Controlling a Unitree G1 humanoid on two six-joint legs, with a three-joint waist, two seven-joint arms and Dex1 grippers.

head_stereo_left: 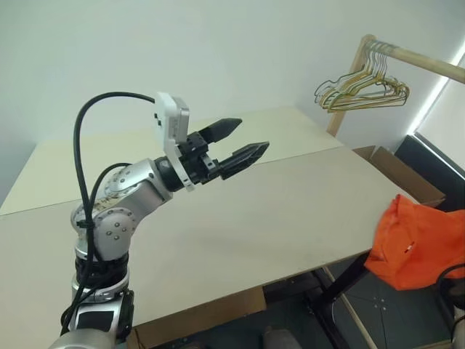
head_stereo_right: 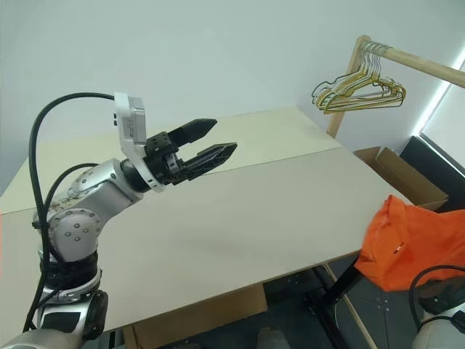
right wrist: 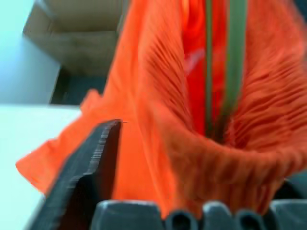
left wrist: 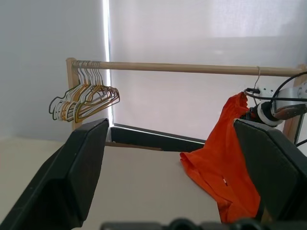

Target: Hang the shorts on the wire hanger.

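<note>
The orange shorts (head_stereo_left: 414,243) hang just past the table's right edge. In the left wrist view the shorts (left wrist: 220,163) droop below a thin wire hook (left wrist: 258,79) on the wooden rail; this looks like the wire hanger. Two thin wires (right wrist: 232,57) run down inside the gathered waistband (right wrist: 225,163). My right gripper (right wrist: 192,158) is open, one black finger (right wrist: 91,172) beside the fabric, the other hidden under the waistband draped over its base. My left gripper (head_stereo_left: 240,144) is open and holds nothing, raised above the table's middle.
The pale table (head_stereo_left: 276,218) spans the view. A wooden rail (head_stereo_left: 421,62) at the back right carries a bunch of gold and green hangers (head_stereo_left: 363,89). A cardboard box (head_stereo_left: 396,171) sits beyond the table's right corner, another (head_stereo_left: 211,316) under its front edge.
</note>
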